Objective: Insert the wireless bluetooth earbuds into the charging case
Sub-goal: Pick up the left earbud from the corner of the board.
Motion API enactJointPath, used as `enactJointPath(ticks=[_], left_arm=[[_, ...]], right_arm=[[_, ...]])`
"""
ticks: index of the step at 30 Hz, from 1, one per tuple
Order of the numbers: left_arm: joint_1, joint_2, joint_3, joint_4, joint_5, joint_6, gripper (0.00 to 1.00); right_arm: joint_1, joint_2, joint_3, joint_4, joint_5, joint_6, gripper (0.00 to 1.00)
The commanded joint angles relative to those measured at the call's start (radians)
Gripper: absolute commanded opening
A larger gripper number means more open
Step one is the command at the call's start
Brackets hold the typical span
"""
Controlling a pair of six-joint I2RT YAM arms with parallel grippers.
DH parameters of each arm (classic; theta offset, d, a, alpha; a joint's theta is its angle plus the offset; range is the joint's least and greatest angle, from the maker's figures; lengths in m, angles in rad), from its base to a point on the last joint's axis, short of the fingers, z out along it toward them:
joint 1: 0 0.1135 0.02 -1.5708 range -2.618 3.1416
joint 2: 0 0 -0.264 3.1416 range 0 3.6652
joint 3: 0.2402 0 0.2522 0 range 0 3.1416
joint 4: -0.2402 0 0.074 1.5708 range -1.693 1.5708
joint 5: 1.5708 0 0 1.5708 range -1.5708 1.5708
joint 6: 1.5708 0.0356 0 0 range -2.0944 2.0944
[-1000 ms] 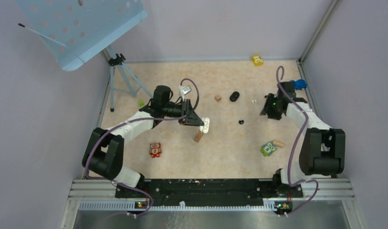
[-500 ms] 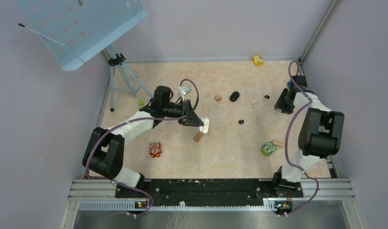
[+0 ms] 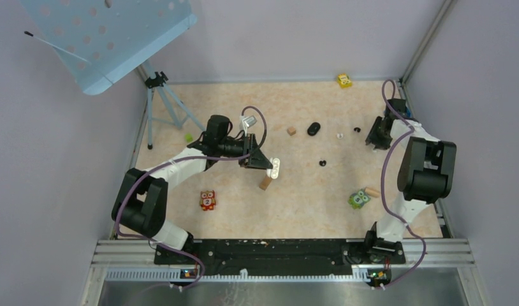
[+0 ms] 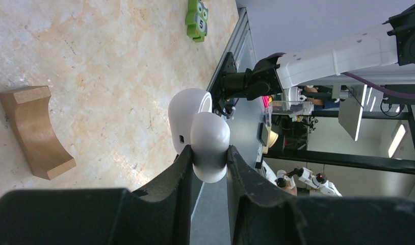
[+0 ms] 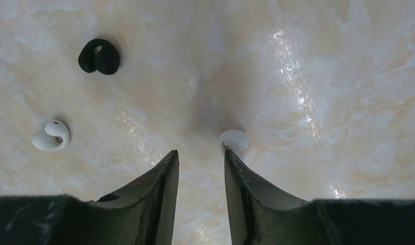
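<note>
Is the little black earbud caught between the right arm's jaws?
No, in the right wrist view the black earbud lies on the table, well off to one side of the jaws.

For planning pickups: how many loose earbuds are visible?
4: black earbud mid-table; second black earbud and white earbud near right pincer; second white earbud at its tip. Others may be hidden.

Left tool (image 4: 209, 151) clamps the charging case (image 4: 186, 116); right tool (image 5: 200, 154), jaws apart, points down.
</note>
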Motion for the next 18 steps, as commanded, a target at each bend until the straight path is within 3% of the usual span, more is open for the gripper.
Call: enactJointPath(ticks=[1, 8, 18], left_arm=[[0.003, 0.005, 0.039, 0.022, 0.024, 0.011, 0.04], [0.003, 0.009, 0.04, 0.021, 0.028, 0.011, 0.05], [0.003, 0.012, 0.039, 0.026, 0.029, 0.008, 0.05]], right_arm=[[-0.002, 0.025, 0.051, 0.033, 0.011, -0.031, 0.37], [-0.002, 0.051, 0.038, 0.024, 0.049, -0.045, 0.38], [-0.002, -0.033, -0.037, 0.045, 0.107, -0.046, 0.37]])
